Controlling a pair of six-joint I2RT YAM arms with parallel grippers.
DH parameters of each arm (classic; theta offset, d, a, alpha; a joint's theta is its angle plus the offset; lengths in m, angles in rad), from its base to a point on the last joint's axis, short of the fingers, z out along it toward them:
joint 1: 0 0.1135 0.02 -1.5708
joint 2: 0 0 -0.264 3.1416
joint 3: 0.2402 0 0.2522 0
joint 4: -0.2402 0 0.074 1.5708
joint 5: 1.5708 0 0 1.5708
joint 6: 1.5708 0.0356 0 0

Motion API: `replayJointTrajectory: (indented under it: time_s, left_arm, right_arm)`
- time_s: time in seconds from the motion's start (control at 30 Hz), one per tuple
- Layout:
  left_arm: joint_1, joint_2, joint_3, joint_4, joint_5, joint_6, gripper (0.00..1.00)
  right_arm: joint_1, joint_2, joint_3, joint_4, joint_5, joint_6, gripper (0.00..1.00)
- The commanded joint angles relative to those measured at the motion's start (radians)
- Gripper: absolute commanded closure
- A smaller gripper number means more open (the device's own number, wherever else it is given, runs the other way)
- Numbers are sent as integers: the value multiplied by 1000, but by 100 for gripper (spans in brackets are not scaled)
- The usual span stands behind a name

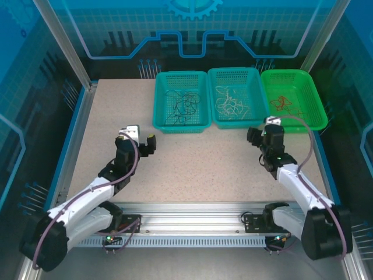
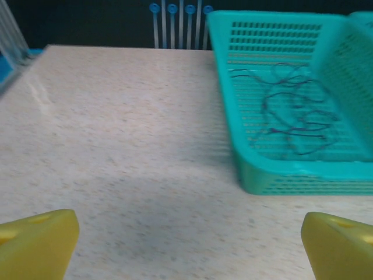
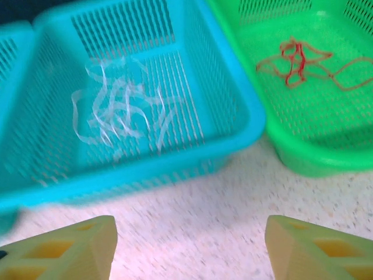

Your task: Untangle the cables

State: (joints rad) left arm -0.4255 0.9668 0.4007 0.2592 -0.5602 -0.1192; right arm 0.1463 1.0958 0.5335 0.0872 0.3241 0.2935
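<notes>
The cables lie sorted in three baskets at the back of the table. Dark cables [image 1: 180, 106] [image 2: 291, 116] sit in the teal basket [image 1: 160, 105] [image 2: 291, 175]. White cables [image 1: 229, 104] [image 3: 116, 116] are in the blue basket [image 1: 213, 96] [image 3: 175, 157]. Red cables [image 1: 284, 104] [image 3: 297, 61] rest in the green basket [image 1: 315, 105] [image 3: 315, 157]. My left gripper [image 1: 144, 142] [image 2: 189, 233] is open over bare table, short of the teal basket's near left corner. My right gripper [image 1: 265, 135] [image 3: 191, 233] is open and holds nothing, just in front of the blue and green baskets.
The speckled tabletop [image 1: 198, 163] stretches between the two arms and the baskets. Blue frame rails [image 1: 70, 140] border the table on both sides, and a metal rail [image 1: 192, 224] carries the arm bases at the near edge.
</notes>
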Motion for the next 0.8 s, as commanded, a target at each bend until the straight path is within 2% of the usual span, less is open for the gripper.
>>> replayJointTrajectory:
  time_s: [0.0, 0.13, 0.17, 0.2, 0.23, 0.3, 0.33, 0.37, 0.4, 0.43, 0.47, 0.5, 0.53, 0.57, 0.6, 0.77]
  left_arm:
    - [44, 115, -49, 245, -94, 180, 1]
    - [142, 306, -58, 445, 21, 175, 1]
    - [168, 343, -55, 484, 64, 165, 1]
    - [199, 384, -48, 510, 113, 161, 1]
    - [212, 411, -16, 473, 114, 168, 1]
    - [233, 456, 25, 465, 139, 198, 1]
    - [248, 472, 45, 450, 148, 199, 1]
    - [269, 491, 44, 481, 194, 196, 1]
    - [312, 536, 17, 582, 256, 181, 1]
    - [364, 550, -2, 611, 317, 123, 1]
    - [439, 563, -27, 658, 435, 62, 1]
    - [466, 584, -69, 768, 491, 58, 1]
    - [465, 578, -79, 763, 498, 61, 1]
    - [465, 572, -77, 751, 503, 62, 1]
    - [465, 580, -75, 763, 503, 65, 1]
    - [456, 578, -57, 723, 484, 71, 1]
  right_arm:
    - [41, 104, -17, 175, 99, -158, 23]
    - [28, 283, -17, 372, 113, -200, 20]
    - [32, 319, 13, 365, 139, -220, 20]
    - [35, 343, 22, 383, 152, -248, 20]
    - [36, 359, -3, 466, 169, -271, 19]
    - [12, 399, -39, 583, 142, -268, 19]
    - [4, 382, -23, 509, 121, -239, 20]
    - [-5, 386, -41, 557, 99, -251, 20]
    - [-11, 374, -53, 553, 47, -252, 20]
    - [-25, 372, -84, 612, -10, -265, 20]
    - [-43, 378, -125, 672, -84, -269, 14]
    - [-47, 432, -167, 837, -76, -284, 0]
    - [-46, 423, -162, 817, -78, -278, 0]
    - [-53, 393, -134, 701, -100, -265, 0]
    - [-57, 421, -126, 740, -108, -277, 0]
    - [-50, 406, -122, 704, -58, -258, 0]
